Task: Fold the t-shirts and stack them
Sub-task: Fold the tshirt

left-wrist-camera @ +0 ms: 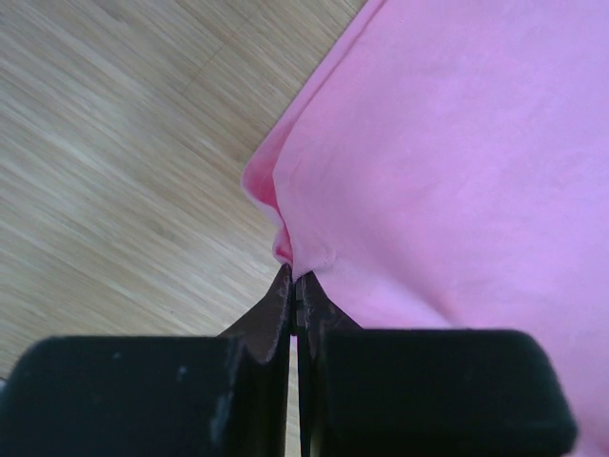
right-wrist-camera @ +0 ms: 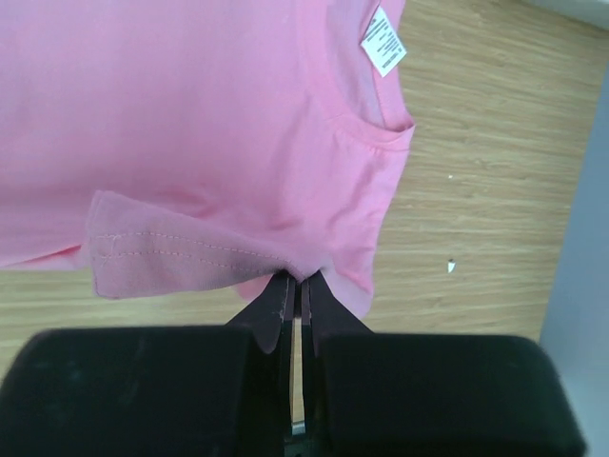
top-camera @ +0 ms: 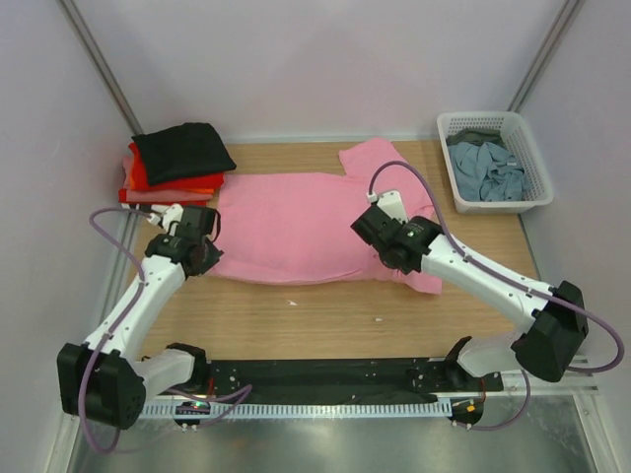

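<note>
Wooden desk, pink shirt spread flat across the middle of it. Far left corner has a stack of folded shirts, black on top, red and orange under. White basket sits far right. Couple of tiny white specks on the near side.

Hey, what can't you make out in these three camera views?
- Top view: the folded black cloth shirt covers the red and orange ones under it; count hidden.
- Top view: the white plastic lattice basket holds crumpled grey-blue cloth; number of garments unclear.
- Left wrist view: the bright pink cloth t-shirt is cut off top and right.
- Right wrist view: the white neck tag's print is too small.
</note>
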